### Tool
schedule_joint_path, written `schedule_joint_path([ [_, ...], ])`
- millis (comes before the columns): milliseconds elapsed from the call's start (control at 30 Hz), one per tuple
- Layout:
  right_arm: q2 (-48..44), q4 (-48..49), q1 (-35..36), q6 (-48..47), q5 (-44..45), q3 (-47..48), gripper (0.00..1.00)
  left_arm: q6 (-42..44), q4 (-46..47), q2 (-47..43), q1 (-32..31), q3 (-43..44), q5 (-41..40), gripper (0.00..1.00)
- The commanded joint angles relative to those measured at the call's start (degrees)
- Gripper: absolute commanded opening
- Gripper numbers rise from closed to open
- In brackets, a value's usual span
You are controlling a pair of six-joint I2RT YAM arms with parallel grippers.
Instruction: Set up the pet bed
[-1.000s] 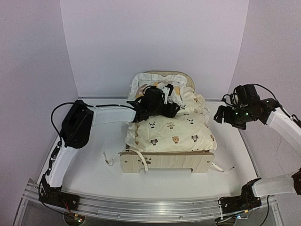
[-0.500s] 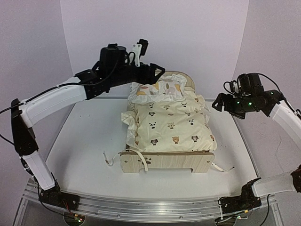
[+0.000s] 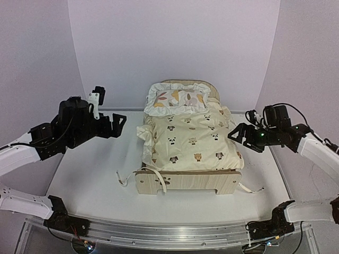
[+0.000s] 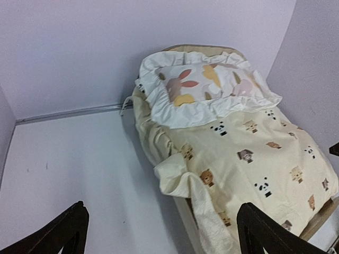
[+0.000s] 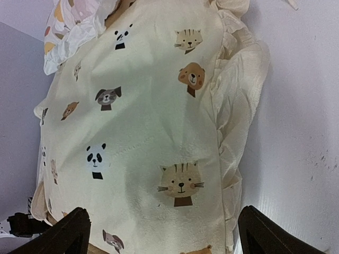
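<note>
- Pet bed [image 3: 185, 181]: standing on the white table [image 3: 90, 174], between the two grippers, with the plywood footboard at the near end and the rounded headboard at the far end.
- Cream animal-print quilt [image 3: 190, 143]: spread over the pet bed from the pillow down to the footboard, ruffled edge hanging over both long sides, a little bunched on the left side.
- Leaf-print pillow [image 3: 177, 99]: lying at the head end of the pet bed, against the headboard, its lower frill over the top of the quilt.
- White ties [image 3: 123, 180]: trailing on the table from both foot corners of the pet bed.
- Left gripper [image 3: 114, 125]: in the air to the left of the pet bed, well apart from it, jaws spread wide and holding nothing; black fingers [image 4: 71, 225] seen at the lower corners of the wrist view.
- Right gripper [image 3: 235, 136]: just beside the right side of the pet bed, pointed at the quilt, jaws spread wide with nothing between them; touching the ruffle or not, hard to tell from above.
</note>
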Motion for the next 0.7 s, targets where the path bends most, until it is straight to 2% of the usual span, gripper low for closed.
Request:
schedule_joint_path([
  [0,-3.1,9.1,0.4,0.5,-2.8,-1.6,0.98,-5.3,-6.0,-5.9,0.1,-4.9,-7.5,1.00],
  [200,-4.1,10.9,0.4,0.0,-4.2,-2.7,0.98,-5.6,-6.9,-10.1,0.1,-8.4,-7.7,0.99],
  [667,-3.2,13.8,0.8,1.0,-6.2,-3.5,0.98,-7.3,-5.6,-7.5,0.1,-8.7,-6.8,0.99],
])
